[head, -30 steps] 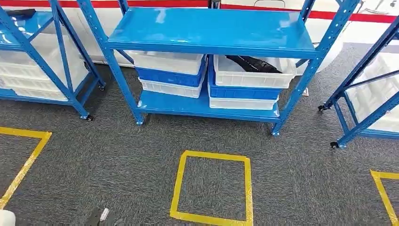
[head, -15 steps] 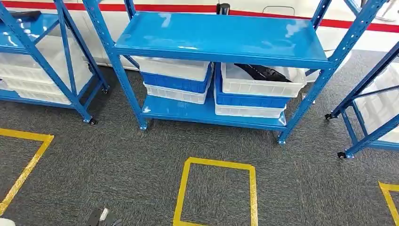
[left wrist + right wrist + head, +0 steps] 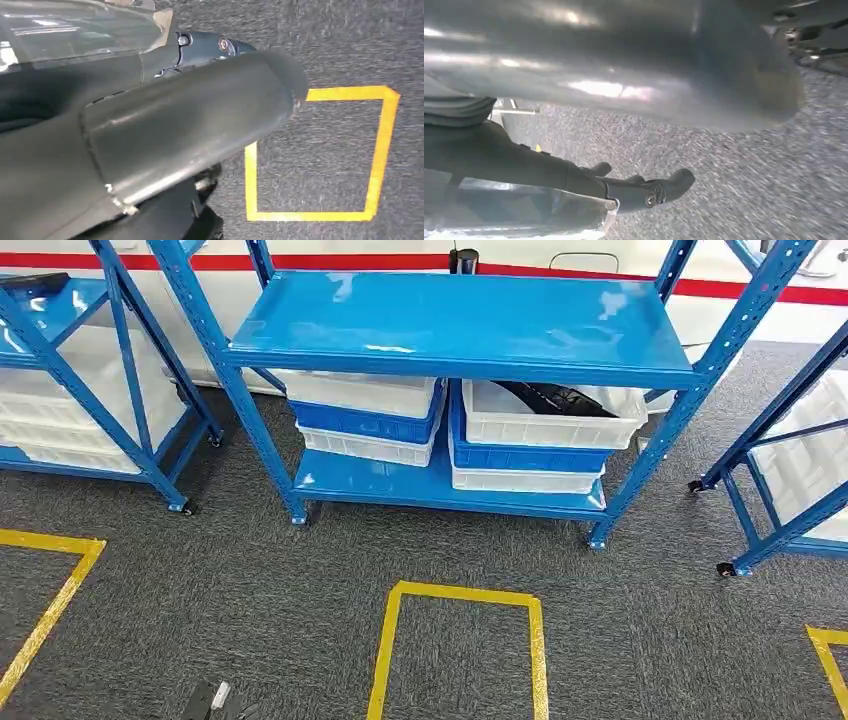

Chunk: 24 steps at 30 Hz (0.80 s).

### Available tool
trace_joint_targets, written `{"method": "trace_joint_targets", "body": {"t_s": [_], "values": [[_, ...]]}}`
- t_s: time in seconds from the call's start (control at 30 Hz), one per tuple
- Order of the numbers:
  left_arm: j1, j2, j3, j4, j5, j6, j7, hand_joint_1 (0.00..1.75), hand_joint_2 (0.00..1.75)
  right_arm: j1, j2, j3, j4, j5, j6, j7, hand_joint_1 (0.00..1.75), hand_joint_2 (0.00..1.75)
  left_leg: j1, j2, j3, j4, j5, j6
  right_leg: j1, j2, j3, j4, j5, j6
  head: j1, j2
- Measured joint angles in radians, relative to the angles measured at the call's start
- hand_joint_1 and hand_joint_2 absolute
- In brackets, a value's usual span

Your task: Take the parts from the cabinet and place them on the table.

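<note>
The blue cabinet (image 3: 470, 320) stands ahead of me in the head view. On its lower shelf (image 3: 400, 485) sit two stacks of white and blue bins. A black part (image 3: 550, 397) lies in the top white bin (image 3: 550, 425) of the right stack. What the left stack's top bin (image 3: 360, 392) holds is hidden by the upper shelf. My left hand (image 3: 190, 120) hangs above the carpet with nothing in it, its thick thumb stretched out. My right hand (image 3: 624, 187) also hangs over the carpet, its dark fingers (image 3: 669, 187) extended and holding nothing.
A yellow tape square (image 3: 460, 592) marks the grey carpet in front of the cabinet, and shows again as the yellow tape square (image 3: 385, 150) under my left hand. Another blue rack (image 3: 60, 370) with white bins stands left, and a third rack (image 3: 790, 440) right. More tape marks lie at both sides.
The whole head view has shifted: the camera has moved nearer the cabinet, which looks slightly larger, and the yellow square sits lower in the picture. Nothing on the shelves has moved.
</note>
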Motion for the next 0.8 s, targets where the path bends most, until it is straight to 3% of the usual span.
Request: {"method": "trace_joint_targets", "body": {"t_s": [0.03, 0.1, 0.13, 0.17, 0.2, 0.27, 0.3, 0.33, 0.37, 0.4, 0.47, 0.5, 0.53, 0.57, 0.6, 0.77, 0.8], "values": [[0.000, 0.000, 0.001, -0.001, -0.001, 0.000, 0.003, 0.00, 0.00, -0.002, 0.001, -0.001, 0.000, 0.001, 0.000, 0.000, 0.00, 0.00, -0.002, 0.000, -0.002, 0.002, 0.000, 0.005, -0.002, 0.000, -0.001, -0.002, 0.001, 0.002, 0.001, 0.000], [0.001, 0.000, 0.003, -0.003, -0.003, 0.003, 0.005, 0.00, 0.00, -0.002, 0.001, -0.004, 0.000, 0.001, 0.000, 0.000, 0.00, 0.00, -0.011, 0.000, -0.001, 0.000, -0.004, 0.022, -0.002, -0.001, 0.004, -0.014, 0.001, 0.016, 0.001, 0.000], [0.001, -0.001, 0.003, -0.006, -0.003, 0.004, 0.006, 0.00, 0.00, -0.005, 0.001, -0.004, 0.000, 0.001, -0.001, 0.000, 0.00, 0.00, -0.010, -0.001, 0.011, -0.011, 0.002, 0.031, 0.003, -0.003, 0.011, -0.018, -0.002, 0.024, 0.001, 0.000], [0.002, -0.003, 0.003, -0.008, -0.012, 0.013, 0.011, 0.00, 0.00, -0.005, 0.000, -0.005, -0.001, 0.002, -0.005, 0.001, 0.00, 0.00, -0.002, 0.000, 0.020, -0.022, 0.007, 0.040, -0.001, -0.005, 0.013, -0.001, -0.010, 0.025, 0.003, 0.000], [0.001, -0.004, 0.004, -0.008, -0.023, 0.023, 0.017, 0.00, 1.75, -0.004, 0.000, -0.006, -0.001, 0.003, -0.012, 0.002, 0.00, 0.00, -0.004, 0.000, 0.026, -0.029, 0.006, 0.048, 0.002, -0.005, -0.003, 0.036, -0.028, 0.020, 0.004, 0.000], [0.001, -0.005, 0.011, -0.011, -0.053, 0.052, 0.041, 0.00, 1.75, -0.004, 0.001, -0.011, -0.001, 0.008, -0.022, 0.002, 0.00, 0.00, -0.005, 0.002, 0.028, -0.029, 0.002, 0.056, 0.002, -0.005, -0.084, 0.178, -0.086, 0.007, 0.006, 0.000], [0.006, -0.007, 0.018, -0.015, -0.080, 0.061, 0.057, 0.00, 1.75, -0.003, 0.000, -0.013, -0.001, 0.010, -0.024, 0.002, 0.00, 1.75, -0.009, 0.003, 0.030, -0.029, -0.001, 0.060, 0.002, -0.004, -0.133, 0.258, -0.113, 0.005, 0.005, 0.000], [0.012, -0.008, 0.027, -0.021, -0.099, 0.065, 0.066, 0.00, 1.75, -0.001, 0.000, -0.014, -0.001, 0.013, -0.026, 0.004, 0.00, 1.75, -0.011, 0.002, 0.032, -0.029, -0.004, 0.063, 0.003, -0.004, -0.165, 0.306, -0.119, 0.009, 0.006, 0.000], [0.018, -0.011, 0.037, -0.027, -0.123, 0.069, 0.071, 0.00, 1.75, 0.001, -0.001, -0.015, -0.001, 0.014, -0.032, 0.008, 0.00, 1.75, -0.013, 0.001, 0.037, -0.029, -0.006, 0.063, 0.005, -0.004, -0.173, 0.304, -0.104, 0.016, 0.005, 0.000], [0.023, -0.014, 0.047, -0.034, -0.141, 0.074, 0.074, 0.00, 1.75, 0.004, -0.003, -0.017, -0.001, 0.013, -0.038, 0.012, 0.00, 1.75, -0.015, 0.000, 0.041, -0.028, -0.009, 0.063, 0.006, -0.004, -0.158, 0.257, -0.072, 0.024, 0.005, 0.000], [0.025, -0.014, 0.049, -0.038, -0.147, 0.087, 0.074, 0.00, 1.75, 0.017, -0.009, -0.012, -0.001, -0.016, -0.040, 0.013, 0.00, 1.75, -0.018, -0.006, 0.054, -0.028, -0.016, 0.060, 0.008, -0.005, -0.079, 0.071, 0.016, 0.035, 0.006, 0.000], [0.024, -0.013, 0.048, -0.038, -0.141, 0.090, 0.072, 0.00, 1.75, 0.022, -0.013, -0.008, -0.001, -0.036, -0.040, 0.012, 0.00, 1.75, -0.020, -0.007, 0.055, -0.028, -0.020, 0.056, 0.009, -0.005, -0.055, 0.005, 0.042, 0.025, 0.009, 0.000], [0.024, -0.011, 0.045, -0.037, -0.133, 0.096, 0.068, 0.00, 1.75, 0.027, -0.013, -0.002, -0.001, -0.061, -0.040, 0.010, 0.00, 1.75, -0.030, -0.011, 0.057, -0.023, -0.031, 0.050, 0.012, -0.005, -0.055, -0.004, 0.050, 0.014, 0.009, 0.000], [0.024, -0.008, 0.041, -0.037, -0.122, 0.103, 0.064, 0.00, 1.75, 0.030, -0.014, 0.007, -0.001, -0.089, -0.039, 0.005, 0.00, 1.75, -0.031, -0.009, 0.058, -0.020, -0.038, 0.058, 0.003, -0.005, -0.043, -0.004, 0.055, 0.008, 0.006, 0.000], [0.024, -0.005, 0.039, -0.035, -0.113, 0.108, 0.062, 0.00, 1.75, 0.034, -0.016, 0.016, -0.001, -0.114, -0.038, 0.001, 0.00, 1.75, -0.030, -0.008, 0.058, -0.021, -0.034, 0.077, 0.006, -0.005, -0.044, -0.004, 0.055, 0.008, 0.007, 0.000], [0.025, 0.003, 0.001, 0.004, -0.059, 0.135, 0.043, 0.00, 1.75, 0.051, -0.029, 0.068, -0.011, -0.249, -0.030, -0.024, 0.00, 1.75, -0.027, -0.007, 0.061, -0.026, -0.033, 0.074, 0.012, -0.003, -0.043, -0.003, 0.053, 0.001, 0.007, 0.000], [0.026, 0.008, -0.008, 0.016, -0.048, 0.143, 0.039, 0.00, 1.75, 0.052, -0.031, 0.081, -0.014, -0.277, -0.028, -0.027, 0.00, 0.00, -0.027, -0.006, 0.063, -0.028, -0.033, 0.071, 0.012, -0.003, -0.043, -0.003, 0.053, 0.000, 0.008, 0.000]]}}
